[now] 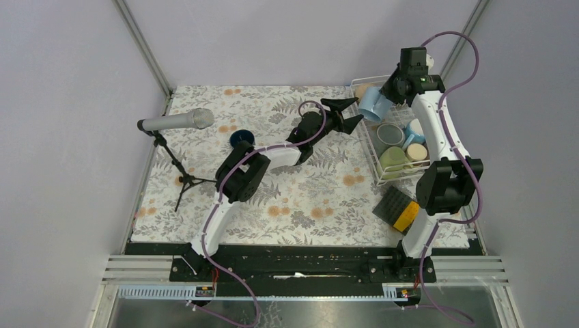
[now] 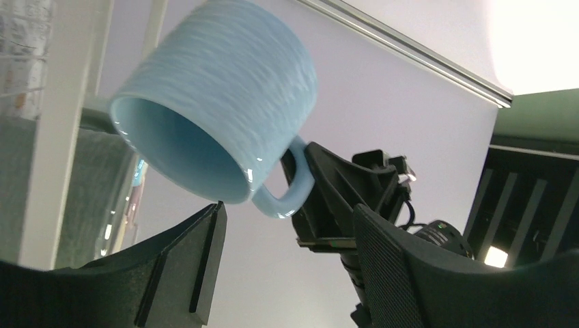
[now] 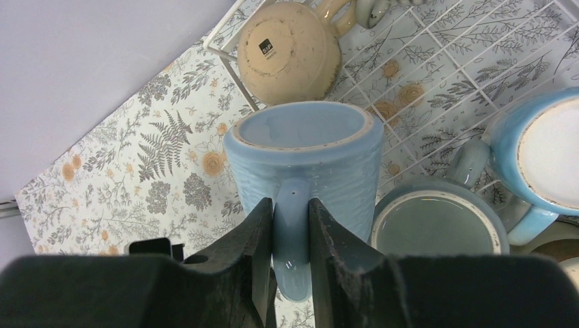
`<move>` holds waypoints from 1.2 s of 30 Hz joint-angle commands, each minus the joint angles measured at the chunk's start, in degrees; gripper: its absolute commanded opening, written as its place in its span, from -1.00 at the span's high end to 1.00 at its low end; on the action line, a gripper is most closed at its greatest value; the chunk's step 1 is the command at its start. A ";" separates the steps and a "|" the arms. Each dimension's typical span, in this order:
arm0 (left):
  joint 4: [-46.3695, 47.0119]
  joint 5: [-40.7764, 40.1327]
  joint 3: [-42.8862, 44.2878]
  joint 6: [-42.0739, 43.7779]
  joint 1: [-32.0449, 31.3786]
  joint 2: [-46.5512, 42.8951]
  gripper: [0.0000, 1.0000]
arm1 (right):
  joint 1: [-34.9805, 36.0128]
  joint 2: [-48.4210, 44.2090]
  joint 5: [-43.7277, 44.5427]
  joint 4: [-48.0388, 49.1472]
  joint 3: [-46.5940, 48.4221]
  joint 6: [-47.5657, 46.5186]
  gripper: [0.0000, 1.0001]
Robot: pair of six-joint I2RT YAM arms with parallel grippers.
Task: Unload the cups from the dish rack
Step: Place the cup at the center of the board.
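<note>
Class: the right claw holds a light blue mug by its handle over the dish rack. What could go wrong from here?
1. The right claw pinches only the handle of the tilted light blue mug; it could swivel or slip.
2. The left claw stands open beside the mug's rim; a misjudged closing might knock it loose.
3. If dropped, it would probably hit the tan mug or the dish rack below and chip.
</note>
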 commanded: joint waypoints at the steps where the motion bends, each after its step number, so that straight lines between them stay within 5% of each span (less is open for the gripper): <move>1: -1.10 0.04 3.86 -1.54 -0.01 1.62 -0.44 | 0.41 -5.82 -1.79 8.30 0.56 1.55 1.00; 15: -0.70 -1.31 11.26 -5.32 0.40 6.00 -0.29 | 2.37 -7.24 -2.11 9.26 -0.96 2.30 1.00; 27: 4.81 -4.66 7.94 -7.19 0.54 3.76 0.10 | 2.46 -12.37 -5.38 16.58 -11.60 8.61 1.00; 31: 6.58 -6.14 6.72 -7.51 0.53 3.18 0.33 | 2.54 -14.18 -5.58 19.28 -15.16 10.99 1.00; 36: 8.40 -8.47 4.87 -7.35 0.53 1.77 1.00 | 2.56 -16.30 -5.58 21.38 -18.82 12.74 1.00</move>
